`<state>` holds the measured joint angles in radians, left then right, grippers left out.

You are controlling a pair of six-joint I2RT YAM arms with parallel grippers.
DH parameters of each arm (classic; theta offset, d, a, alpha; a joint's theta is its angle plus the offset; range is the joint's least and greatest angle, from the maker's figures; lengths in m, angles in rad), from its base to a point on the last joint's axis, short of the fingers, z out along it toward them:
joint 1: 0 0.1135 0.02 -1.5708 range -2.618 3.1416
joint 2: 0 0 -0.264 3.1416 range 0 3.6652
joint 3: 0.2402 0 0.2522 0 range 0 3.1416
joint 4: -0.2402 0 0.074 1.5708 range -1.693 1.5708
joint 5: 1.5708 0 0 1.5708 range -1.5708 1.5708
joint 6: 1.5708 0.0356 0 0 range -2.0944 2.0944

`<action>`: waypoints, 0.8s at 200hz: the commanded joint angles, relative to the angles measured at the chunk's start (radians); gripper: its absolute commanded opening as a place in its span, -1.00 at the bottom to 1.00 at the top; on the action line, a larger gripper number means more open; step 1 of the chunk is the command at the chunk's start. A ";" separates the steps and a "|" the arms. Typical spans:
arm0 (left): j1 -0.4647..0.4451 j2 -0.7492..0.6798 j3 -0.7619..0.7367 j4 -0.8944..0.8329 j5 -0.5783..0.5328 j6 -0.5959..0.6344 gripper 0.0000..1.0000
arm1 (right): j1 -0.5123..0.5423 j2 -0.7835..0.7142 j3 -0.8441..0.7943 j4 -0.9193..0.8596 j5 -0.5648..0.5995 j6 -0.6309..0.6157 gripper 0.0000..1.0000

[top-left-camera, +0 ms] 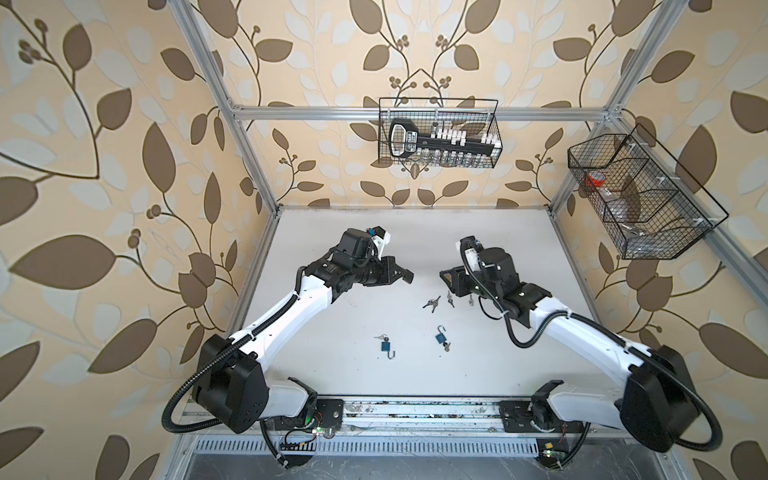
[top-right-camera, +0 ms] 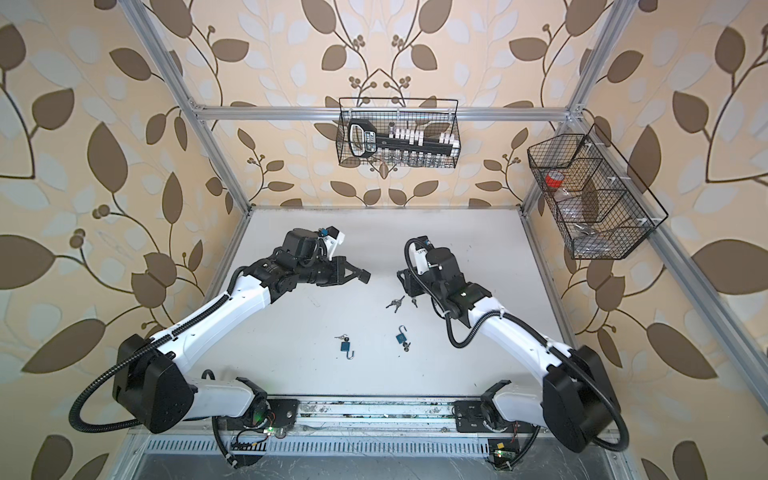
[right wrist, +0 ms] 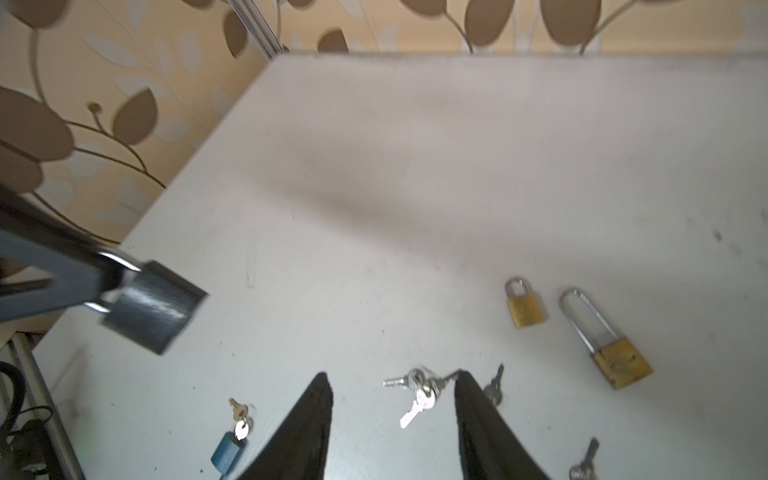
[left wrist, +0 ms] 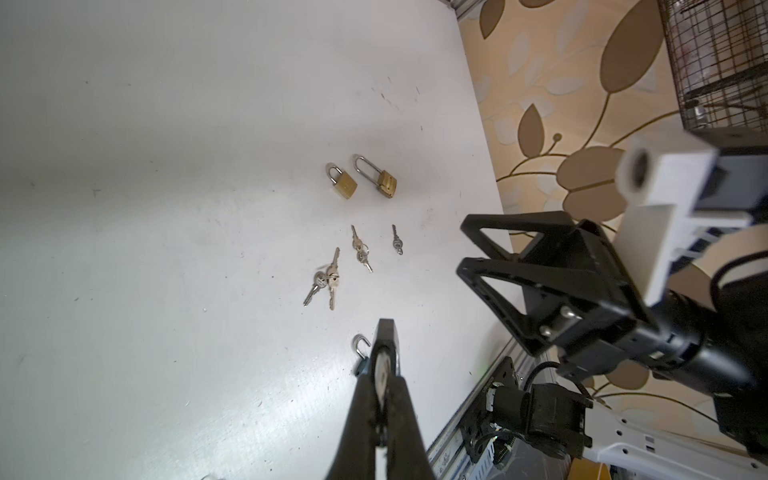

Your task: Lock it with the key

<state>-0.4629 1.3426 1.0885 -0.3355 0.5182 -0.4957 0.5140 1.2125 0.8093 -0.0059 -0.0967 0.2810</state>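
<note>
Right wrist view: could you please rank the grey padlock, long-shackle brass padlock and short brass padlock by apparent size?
1. Grey padlock, but it is held nearest the camera, so its real size is unsure.
2. Long-shackle brass padlock.
3. Short brass padlock.

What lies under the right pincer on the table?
A key bunch lies on the table between the fingers of the open right pincer. One finger covers part of it and of a pair of keys.
</note>
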 commanded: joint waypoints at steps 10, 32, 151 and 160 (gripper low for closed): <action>0.003 -0.049 0.021 0.089 0.104 0.017 -1.00 | 0.014 -0.090 -0.106 0.281 -0.083 -0.140 0.07; 0.001 -0.051 0.027 0.108 0.148 0.017 -1.00 | 0.056 -0.135 -0.139 0.362 -0.132 -0.285 0.17; -0.031 -0.061 0.026 0.173 0.280 0.037 -1.00 | 0.176 -0.096 -0.150 0.375 -0.115 -0.670 0.23; -0.033 -0.058 0.027 0.174 0.283 0.038 -1.00 | 0.176 -0.086 -0.145 0.373 -0.119 -0.665 0.21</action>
<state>-0.4854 1.3243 1.0885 -0.2276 0.7521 -0.4885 0.6865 1.1030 0.6483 0.3595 -0.2245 -0.3550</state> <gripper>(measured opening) 0.050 0.615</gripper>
